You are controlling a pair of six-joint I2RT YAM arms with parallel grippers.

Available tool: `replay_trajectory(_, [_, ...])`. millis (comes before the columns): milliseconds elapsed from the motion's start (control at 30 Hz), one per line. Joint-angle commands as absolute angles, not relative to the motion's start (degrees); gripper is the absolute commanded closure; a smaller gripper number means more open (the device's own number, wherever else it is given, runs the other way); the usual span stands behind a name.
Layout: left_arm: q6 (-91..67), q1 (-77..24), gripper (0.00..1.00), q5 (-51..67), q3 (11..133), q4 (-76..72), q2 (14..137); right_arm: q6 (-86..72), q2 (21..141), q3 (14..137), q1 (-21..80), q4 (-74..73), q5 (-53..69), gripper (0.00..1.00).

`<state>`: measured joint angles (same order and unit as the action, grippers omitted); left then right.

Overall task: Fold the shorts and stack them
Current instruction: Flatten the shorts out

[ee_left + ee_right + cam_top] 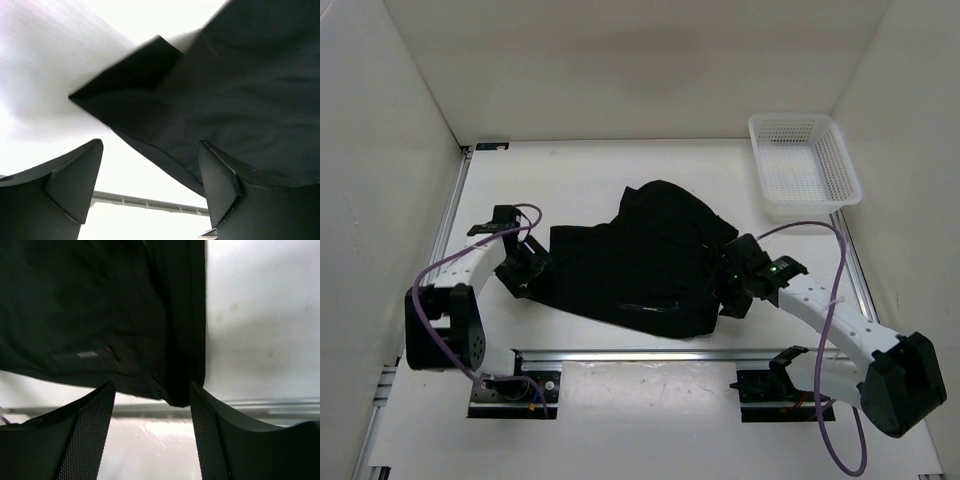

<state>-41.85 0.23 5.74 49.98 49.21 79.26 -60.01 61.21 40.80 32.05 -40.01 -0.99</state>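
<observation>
- On the table point(620, 170), seen from above, the shorts point(640, 255) lie spread between my left pincer point(528, 270) and right pincer point(728, 298).
- Left wrist: my fingers gape and the hem corner is just ahead. I should pinch both layers squarely.
- Right wrist: these fingers are parted too, with a thick edge between them. A pale mark point(86, 354) shows here.

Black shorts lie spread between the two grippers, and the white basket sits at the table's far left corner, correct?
No: the top external view shows the white basket at the far right corner. The shorts do lie between the left gripper and the right gripper.
</observation>
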Motion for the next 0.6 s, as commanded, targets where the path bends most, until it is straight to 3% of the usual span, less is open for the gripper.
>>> replay_trajectory(0, [-41.05,0.00,0.12,5.02,50.62,46.85,84.01,-62.06,63.80,40.77,34.37,-37.09,2.56,0.34])
replay_trajectory(167, [-40.00,0.00,0.14,3.96,52.21,44.91,91.92,-54.76,75.31,42.00,35.07,-32.97,2.19,0.37])
replay_trajectory(267, [-39.99,0.00,0.22,3.43,52.73,44.38,94.04,-53.35,79.80,42.54,36.29,-30.25,2.72,0.42])
replay_trajectory(300, [-39.99,0.00,0.25,2.91,52.73,44.38,94.83,-53.35,80.41,42.54,36.30,-30.23,2.72,0.49])
replay_trajectory(400, [-39.99,0.00,0.51,2.90,52.73,43.86,96.32,-53.35,81.12,43.68,37.44,-29.62,1.68,0.70])
replay_trajectory(433, [-39.99,0.00,0.63,2.38,53.34,43.86,96.33,-53.35,81.12,44.55,37.44,-29.62,0.89,0.91])
replay_trajectory(467, [-40.51,0.00,0.88,2.37,53.35,43.86,96.94,-52.57,81.12,45.26,37.44,-30.75,0.01,0.99])
replay_trajectory(567, [-40.52,0.00,0.90,3.60,56.51,43.86,98.34,-48.28,82.70,51.05,36.92,-32.51,-4.90,0.99])
